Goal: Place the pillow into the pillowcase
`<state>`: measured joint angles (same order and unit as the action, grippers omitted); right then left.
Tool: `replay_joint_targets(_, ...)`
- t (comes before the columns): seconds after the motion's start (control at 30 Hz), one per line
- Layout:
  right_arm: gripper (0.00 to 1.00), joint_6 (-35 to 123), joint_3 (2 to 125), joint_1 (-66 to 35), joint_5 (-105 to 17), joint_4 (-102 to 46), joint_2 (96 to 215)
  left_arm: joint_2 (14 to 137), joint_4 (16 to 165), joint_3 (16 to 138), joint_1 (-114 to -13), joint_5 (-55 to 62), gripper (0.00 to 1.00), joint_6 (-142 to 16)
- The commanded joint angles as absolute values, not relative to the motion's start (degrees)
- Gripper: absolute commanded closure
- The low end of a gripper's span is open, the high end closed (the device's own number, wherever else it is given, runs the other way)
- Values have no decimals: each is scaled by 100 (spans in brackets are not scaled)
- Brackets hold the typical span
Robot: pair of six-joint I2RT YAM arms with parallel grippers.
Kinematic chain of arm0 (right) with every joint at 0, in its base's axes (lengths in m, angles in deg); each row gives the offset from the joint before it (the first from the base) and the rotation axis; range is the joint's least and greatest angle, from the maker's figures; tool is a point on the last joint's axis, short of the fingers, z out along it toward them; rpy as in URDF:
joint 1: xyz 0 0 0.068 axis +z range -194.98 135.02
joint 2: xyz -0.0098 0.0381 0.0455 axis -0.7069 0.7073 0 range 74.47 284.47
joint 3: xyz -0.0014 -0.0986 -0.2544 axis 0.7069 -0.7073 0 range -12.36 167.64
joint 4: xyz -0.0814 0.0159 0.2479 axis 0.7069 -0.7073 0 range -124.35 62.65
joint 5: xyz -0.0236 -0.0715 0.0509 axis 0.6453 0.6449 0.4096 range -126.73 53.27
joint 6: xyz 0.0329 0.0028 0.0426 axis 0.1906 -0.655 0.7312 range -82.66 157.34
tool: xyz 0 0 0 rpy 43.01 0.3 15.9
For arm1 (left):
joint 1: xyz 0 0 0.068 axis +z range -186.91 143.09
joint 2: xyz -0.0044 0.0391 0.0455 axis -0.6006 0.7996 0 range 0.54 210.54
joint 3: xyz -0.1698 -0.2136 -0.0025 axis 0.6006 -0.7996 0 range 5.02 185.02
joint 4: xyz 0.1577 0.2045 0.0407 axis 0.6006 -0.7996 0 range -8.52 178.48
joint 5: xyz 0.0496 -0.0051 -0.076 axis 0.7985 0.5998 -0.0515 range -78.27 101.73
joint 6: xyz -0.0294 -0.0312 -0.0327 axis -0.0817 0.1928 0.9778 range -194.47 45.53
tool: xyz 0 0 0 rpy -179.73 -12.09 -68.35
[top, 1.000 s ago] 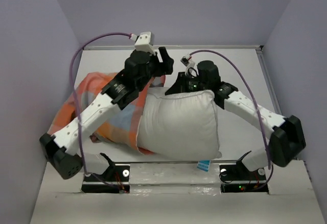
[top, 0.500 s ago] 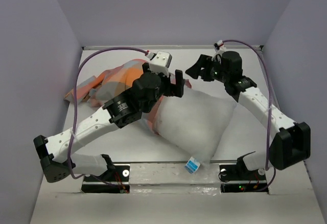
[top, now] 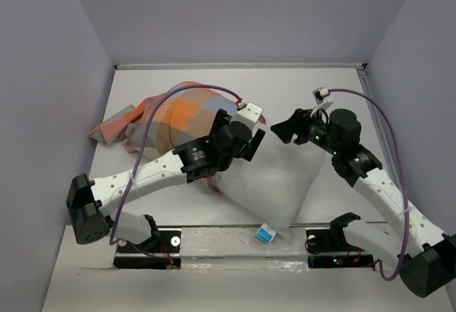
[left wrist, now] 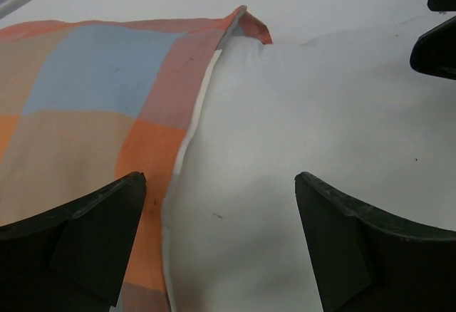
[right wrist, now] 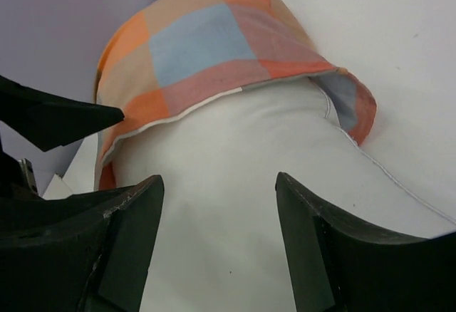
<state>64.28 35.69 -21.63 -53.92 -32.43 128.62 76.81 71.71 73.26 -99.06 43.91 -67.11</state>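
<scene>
With the pillow [top: 278, 184] only part-way into the pillowcase [top: 178, 112], most of it outside the case's mouth, and your left jaws and right jaws both wide and empty at that mouth, pinch the hem [left wrist: 189, 141] on each side and draw it evenly along.

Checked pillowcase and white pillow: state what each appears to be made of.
The orange, blue and grey-brown checked pillowcase: thin matte woven cloth, perhaps cotton; it lies limp and its hemmed edge curls. The plump white rectangular pillow: smooth matte fabric shell with a stitched seam; soft stuffing, likely fibre, judging by its rounded bulge.
</scene>
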Motion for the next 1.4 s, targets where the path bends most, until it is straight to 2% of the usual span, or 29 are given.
replay_joint_targets(0.0, 31, 6397, 3343, -2046, -5483, -3200, 12562, 7622, 7178, 7498, -9993, 4521, 2, -7218)
replay_joint_targets(0.27, 30, 6414, 3053, -1836, -5615, -3139, 12457, 8149, 7029, 7480, -9967, 5496, 3, -7640)
replay_joint_targets(0.4, 30, 6414, 3009, -1835, -5659, -3095, 12395, 8325, 7169, 7498, -9870, 5725, 7, -7798)
replay_joint_targets(0.57, 30, 6432, 2869, -1712, -5791, -2972, 12430, 8299, 7695, 7585, -9501, 5893, 30, -7930)
replay_joint_targets(0.67, 30, 6423, 2763, -1581, -5712, -2902, 12456, 8386, 7828, 7647, -9273, 5831, 40, -8035)
replay_joint_targets(0.73, 29, 6371, 2754, -1580, -5729, -2884, 12526, 8421, 7899, 7647, -9194, 5866, 54, -8149)
replay_joint_targets(0.8, 27, 6205, 2798, -1528, -5756, -2849, 12605, 8387, 7960, 7647, -9097, 5858, 74, -8141)
replay_joint_targets(0.83, 22, 6116, 2824, -1467, -5738, -2849, 12667, 8334, 8004, 7630, -9070, 5631, 88, -8106)
replay_joint_targets(0.9, 14, 5775, 3060, -1388, -5607, -2954, 12964, 8142, 8110, 7629, -9044, 5192, 100, -7896)
replay_joint_targets(1.03, 8, 5273, 3667, -1054, -5132, -3156, 13720, 7807, 8198, 7726, -9052, 4321, 100, -7483)
replay_joint_targets(1.2, 7, 4702, 4335, -88, -5237, -3551, 14924, 7552, 8329, 7814, -9053, 3345, 100, -6929)
replay_joint_targets(1.27, 25, 4927, 4459, 141, -5481, -3291, 15400, 7490, 8426, 7823, -9052, 2880, 100, -6710)
replay_joint_targets(1.3, 40, 4929, 4433, 142, -5483, -3106, 15479, 7446, 8479, 7805, -9061, 2747, 100, -6613)
replay_joint_targets(1.33, 81, 5216, 4328, 142, -5631, -2912, 15497, 7411, 8557, 7736, -9053, 2494, 100, -6516)
replay_joint_targets(1.37, 95, 5332, 4258, 142, -5633, -2632, 15428, 7359, 8637, 7691, -9053, 2326, 100, -6428)
